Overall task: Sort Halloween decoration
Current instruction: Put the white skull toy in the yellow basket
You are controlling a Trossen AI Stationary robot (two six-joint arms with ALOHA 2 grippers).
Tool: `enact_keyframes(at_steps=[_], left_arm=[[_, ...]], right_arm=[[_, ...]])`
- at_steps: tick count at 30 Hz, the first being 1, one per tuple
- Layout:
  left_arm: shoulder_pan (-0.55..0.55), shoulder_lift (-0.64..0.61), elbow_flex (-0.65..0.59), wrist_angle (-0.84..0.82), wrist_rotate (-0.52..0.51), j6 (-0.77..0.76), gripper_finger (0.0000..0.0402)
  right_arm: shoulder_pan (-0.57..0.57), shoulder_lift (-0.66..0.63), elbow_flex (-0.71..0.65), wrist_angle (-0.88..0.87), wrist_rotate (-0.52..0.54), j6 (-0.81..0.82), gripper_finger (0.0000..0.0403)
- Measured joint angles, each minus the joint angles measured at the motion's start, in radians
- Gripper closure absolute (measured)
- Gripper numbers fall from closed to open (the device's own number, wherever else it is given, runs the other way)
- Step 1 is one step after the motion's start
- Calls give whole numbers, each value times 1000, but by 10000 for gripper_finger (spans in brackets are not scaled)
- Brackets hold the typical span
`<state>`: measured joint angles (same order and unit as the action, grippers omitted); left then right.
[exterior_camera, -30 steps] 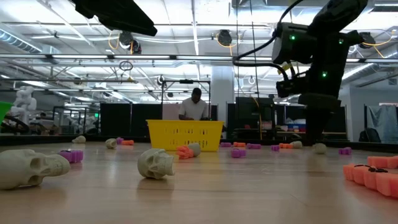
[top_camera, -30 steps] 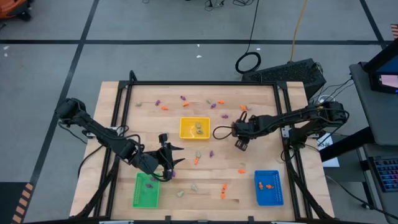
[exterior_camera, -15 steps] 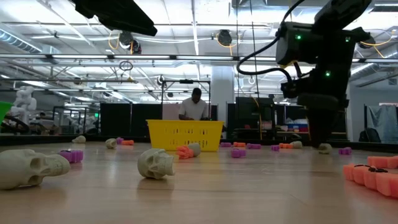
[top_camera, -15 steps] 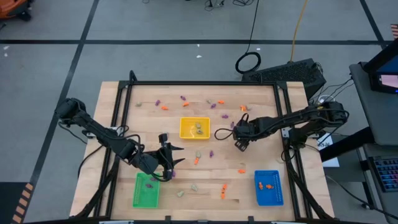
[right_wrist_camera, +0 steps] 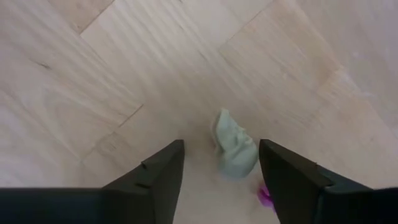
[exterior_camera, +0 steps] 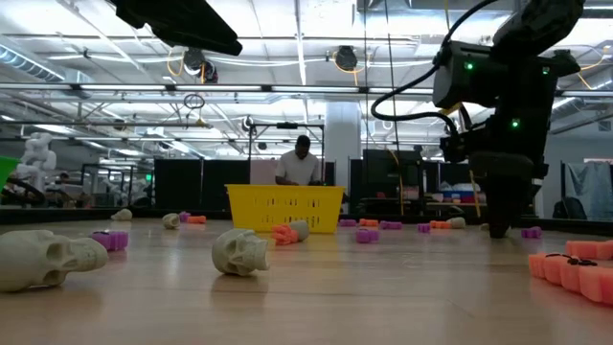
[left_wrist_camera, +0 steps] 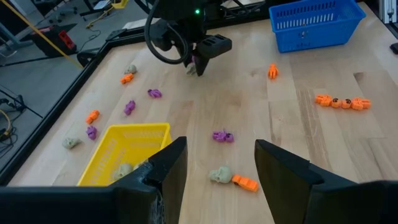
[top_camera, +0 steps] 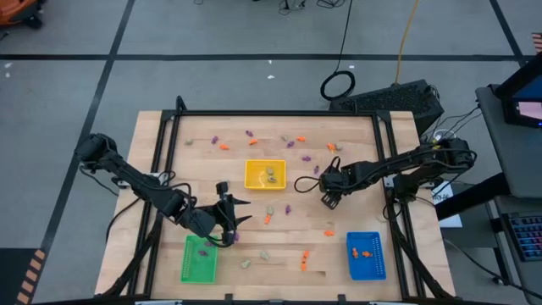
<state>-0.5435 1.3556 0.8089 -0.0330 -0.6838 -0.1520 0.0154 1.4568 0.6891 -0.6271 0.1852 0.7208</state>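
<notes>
You've barely begun: a few trinkets sit in the yellow tray (top_camera: 265, 174), most lie scattered around it, and the right gripper (top_camera: 329, 198), fingers apart, hovers over a pale trinket (right_wrist_camera: 235, 147) beside it.

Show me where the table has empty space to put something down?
Bare wood lies between the green tray and the blue tray, apart from a few trinkets. The far edge behind the yellow tray is crowded with scattered trinkets.
</notes>
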Motion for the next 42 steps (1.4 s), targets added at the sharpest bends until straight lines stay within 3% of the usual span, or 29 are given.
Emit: enact_keyframes(at_steps=[16,30,37,42], left_arm=[[0,0,0,0,0,0,215],[0,0,0,-1,0,1,215],[0,0,0,-2,0,1,215],[0,0,0,-2,5,0,215]], right_arm=[[0,2,-1,12,-3,-1,341],[10,6,42,34,9,-71,347],[86,-9,107,93,5,-131,347],[150,-40,174,93,58,-161,347]])
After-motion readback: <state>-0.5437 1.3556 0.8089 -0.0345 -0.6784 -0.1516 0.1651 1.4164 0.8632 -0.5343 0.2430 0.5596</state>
